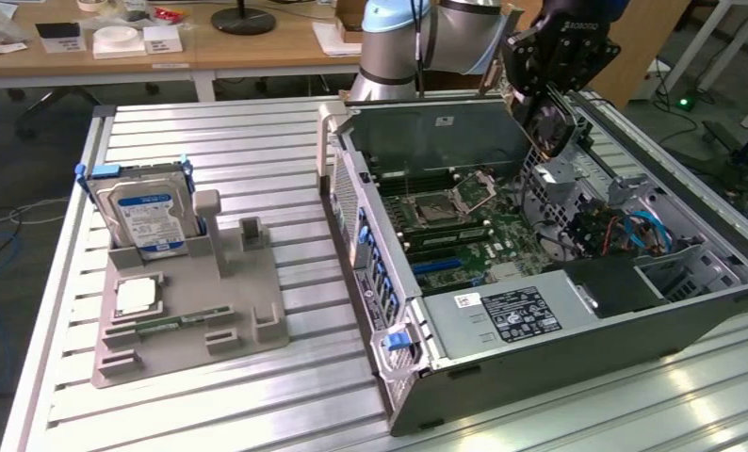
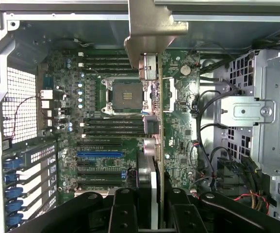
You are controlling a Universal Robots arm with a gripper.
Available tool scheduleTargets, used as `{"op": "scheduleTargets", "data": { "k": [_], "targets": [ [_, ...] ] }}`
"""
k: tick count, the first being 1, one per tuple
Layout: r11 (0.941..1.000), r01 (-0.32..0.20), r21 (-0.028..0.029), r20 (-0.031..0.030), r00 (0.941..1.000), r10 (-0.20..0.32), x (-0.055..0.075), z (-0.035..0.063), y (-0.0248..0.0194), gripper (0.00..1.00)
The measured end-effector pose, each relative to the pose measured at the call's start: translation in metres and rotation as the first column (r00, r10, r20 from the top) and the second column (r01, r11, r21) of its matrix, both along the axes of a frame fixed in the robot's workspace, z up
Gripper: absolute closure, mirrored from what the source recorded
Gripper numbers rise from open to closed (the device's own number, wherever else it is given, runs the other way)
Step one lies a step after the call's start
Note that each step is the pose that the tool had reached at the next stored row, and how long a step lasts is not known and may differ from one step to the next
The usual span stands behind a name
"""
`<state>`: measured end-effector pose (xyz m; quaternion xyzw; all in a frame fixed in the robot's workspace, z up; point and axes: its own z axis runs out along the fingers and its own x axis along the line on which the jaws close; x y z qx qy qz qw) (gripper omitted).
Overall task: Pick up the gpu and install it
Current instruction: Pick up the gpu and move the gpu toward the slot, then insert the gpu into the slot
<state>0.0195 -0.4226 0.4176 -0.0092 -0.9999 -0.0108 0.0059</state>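
Observation:
The gpu (image 1: 554,127) hangs edge-down over the open computer case (image 1: 387,282), above the motherboard (image 1: 475,235). My gripper (image 1: 553,94) is shut on its upper part. In the wrist view the gpu (image 2: 157,141) appears edge-on, with its silver end bracket (image 2: 154,29) reaching toward the case's back wall. The black fingers (image 2: 125,213) of my gripper (image 2: 152,216) clamp the card from both sides. Beyond it lie the motherboard (image 2: 178,97), the CPU socket (image 2: 125,95) and a blue expansion slot (image 2: 100,154).
On the exterior view's left, a grey fixture (image 1: 186,311) holds a silver hard drive (image 1: 148,217), a chip (image 1: 138,297) and a memory stick (image 1: 167,323). Drive cages (image 2: 256,111) and cables (image 2: 207,131) crowd one side of the case. A desk (image 1: 160,47) stands behind.

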Motion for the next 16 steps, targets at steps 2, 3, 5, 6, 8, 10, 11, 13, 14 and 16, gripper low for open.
{"op": "scheduleTargets", "data": {
  "k": [2, 3, 5, 6, 8, 10, 11, 13, 14, 16],
  "targets": [
    [1.0000, 0.000, 0.0000, 0.0000, 1.0000, 0.000, 0.0000, 0.0000, 0.0000, 0.72],
    [1.0000, 0.000, 0.0000, 0.0000, 1.0000, 0.000, 0.0000, 0.0000, 0.0000, 0.72],
    [1.0000, 0.000, 0.0000, 0.0000, 1.0000, 0.000, 0.0000, 0.0000, 0.0000, 0.72],
    [1.0000, 0.000, 0.0001, 0.0000, 1.0000, 0.000, 0.0000, 0.0000, 0.0000, 0.72],
    [1.0000, 0.000, 0.0000, 0.0000, 1.0000, 0.000, 0.0000, 0.0000, 0.0000, 0.72],
    [1.0000, -0.001, 0.0001, 0.0000, 1.0000, 0.001, 0.0000, 0.0000, 0.0000, 0.72],
    [1.0000, -0.003, 0.0007, 0.0001, 1.0000, 0.003, 0.0000, 0.0000, -0.0001, 0.72],
    [0.9999, -0.015, 0.0012, 0.0001, 0.9999, 0.015, -0.0001, 0.0000, -0.0001, 0.72],
    [0.9997, -0.024, 0.0012, 0.0001, 0.9997, 0.024, 0.0000, 0.0000, -0.0001, 0.72],
    [0.9987, -0.050, 0.0010, 0.0000, 0.9988, 0.050, 0.0000, 0.0000, -0.0001, 0.72]
  ]
}}
